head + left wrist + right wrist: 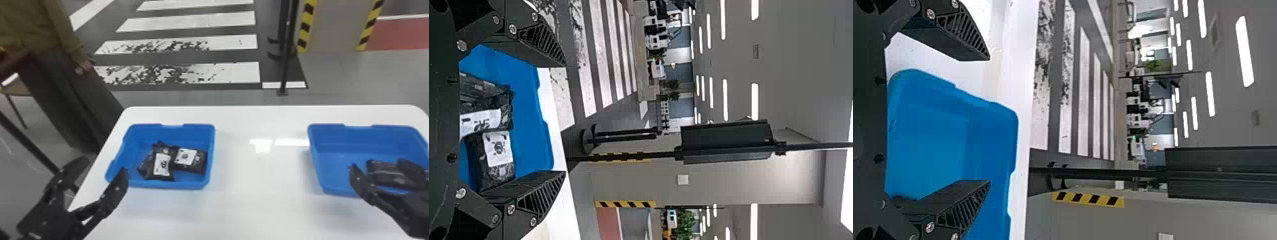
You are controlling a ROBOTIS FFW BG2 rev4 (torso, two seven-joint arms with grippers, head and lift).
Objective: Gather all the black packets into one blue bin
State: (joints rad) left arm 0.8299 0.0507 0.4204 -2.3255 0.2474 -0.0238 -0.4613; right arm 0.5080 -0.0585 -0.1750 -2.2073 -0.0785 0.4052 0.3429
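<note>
Seems time to grab the black packet (384, 174) in the right bin (332, 143), well right of the left bin (139, 137) and its other packets (161, 164). Left fingers (536, 189) and right fingers (960, 197) are spread; the right ones should pinch next.

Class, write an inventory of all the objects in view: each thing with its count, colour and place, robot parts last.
Table: one, white, in front of the robot
Left bin: one, blue, on the table
Right bin: one, blue, on the table
Left packets: at least three, black, two with white labels, in the left bin
Right packet: at least one, black, in the right bin, partly hidden
Stripes: several, white, on the floor beyond
Pillar: one, grey with yellow-black edges, beyond
Ceiling lights: several, white, overhead
Left gripper: one, black, by the left bin, jaws apart
Right gripper: one, black, over the right bin, jaws apart
</note>
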